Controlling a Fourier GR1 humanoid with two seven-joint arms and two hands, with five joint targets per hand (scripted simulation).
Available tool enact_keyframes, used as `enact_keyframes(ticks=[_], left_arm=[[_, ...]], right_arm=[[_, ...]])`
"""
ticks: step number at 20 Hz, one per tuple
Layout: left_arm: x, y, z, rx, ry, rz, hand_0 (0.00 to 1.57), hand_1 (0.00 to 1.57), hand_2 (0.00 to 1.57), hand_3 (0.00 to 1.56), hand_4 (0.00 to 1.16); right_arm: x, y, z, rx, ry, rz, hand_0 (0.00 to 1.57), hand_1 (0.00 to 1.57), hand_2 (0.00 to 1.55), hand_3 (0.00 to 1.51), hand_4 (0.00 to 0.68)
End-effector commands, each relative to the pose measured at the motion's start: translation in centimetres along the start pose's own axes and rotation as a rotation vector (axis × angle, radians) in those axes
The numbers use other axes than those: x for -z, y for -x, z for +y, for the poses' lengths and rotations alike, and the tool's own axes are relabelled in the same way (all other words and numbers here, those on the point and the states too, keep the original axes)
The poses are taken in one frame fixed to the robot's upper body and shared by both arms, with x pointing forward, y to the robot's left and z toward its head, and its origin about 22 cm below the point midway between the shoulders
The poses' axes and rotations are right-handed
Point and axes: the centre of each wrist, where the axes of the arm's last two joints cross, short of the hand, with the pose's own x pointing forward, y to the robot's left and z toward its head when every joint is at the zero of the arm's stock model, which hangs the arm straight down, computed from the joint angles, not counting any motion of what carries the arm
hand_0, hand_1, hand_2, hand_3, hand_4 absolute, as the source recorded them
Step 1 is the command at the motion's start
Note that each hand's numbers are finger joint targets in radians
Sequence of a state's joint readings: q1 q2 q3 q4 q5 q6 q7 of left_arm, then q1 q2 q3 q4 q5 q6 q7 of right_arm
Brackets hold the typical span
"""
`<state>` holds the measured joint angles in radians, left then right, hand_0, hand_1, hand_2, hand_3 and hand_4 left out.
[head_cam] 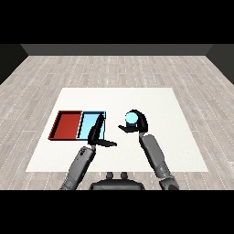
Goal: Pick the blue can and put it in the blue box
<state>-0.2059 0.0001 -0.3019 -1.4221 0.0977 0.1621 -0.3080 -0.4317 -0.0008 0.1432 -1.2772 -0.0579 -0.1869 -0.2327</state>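
Here, nearest to me, my two grey forearms come up from the lower corners onto the flat white table [183, 137]. My left hand [95, 134] reaches forward with its fingers straight and relaxed, holding nothing; the fingers point up over the near edge of the shallow light blue tray [87, 119], while the thumb sticks out to the right, low over the bare table. I cannot tell whether the fingertips touch the tray or only hang above it.

My right hand [138, 124] sits a little farther out, to the right of both trays and apart from them. Its black fingers and thumb are curled round the small blue can [131, 119], whose pale round top faces upward between them. The can is in my grasp, over the white table surface and outside either tray; whether its base rests on the table is hidden by my hand.

Beyond my left hand lie the two trays, side by side and touching: the light blue one on the right, the shallow red tray [66, 124] on its left. Past the table's far edge stretches a grey wooden plank floor [114, 68].
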Motion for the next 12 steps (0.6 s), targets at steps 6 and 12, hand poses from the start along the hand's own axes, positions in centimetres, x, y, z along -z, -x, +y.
enact_keyframes(ticks=[6,12], left_arm=[[0.2,3.0,-2.5,0.011,0.018,0.043,0.00,0.00,0.00,0.00,0.00],[2.2,3.1,-3.5,0.004,0.018,0.089,0.00,0.00,0.00,0.00,0.00]], right_arm=[[-1.0,0.2,4.2,0.033,-0.045,0.009,1.44,1.44,1.46,1.37,0.554],[-1.4,-0.3,2.2,0.070,-0.036,0.018,1.42,1.42,1.46,1.37,0.560]])
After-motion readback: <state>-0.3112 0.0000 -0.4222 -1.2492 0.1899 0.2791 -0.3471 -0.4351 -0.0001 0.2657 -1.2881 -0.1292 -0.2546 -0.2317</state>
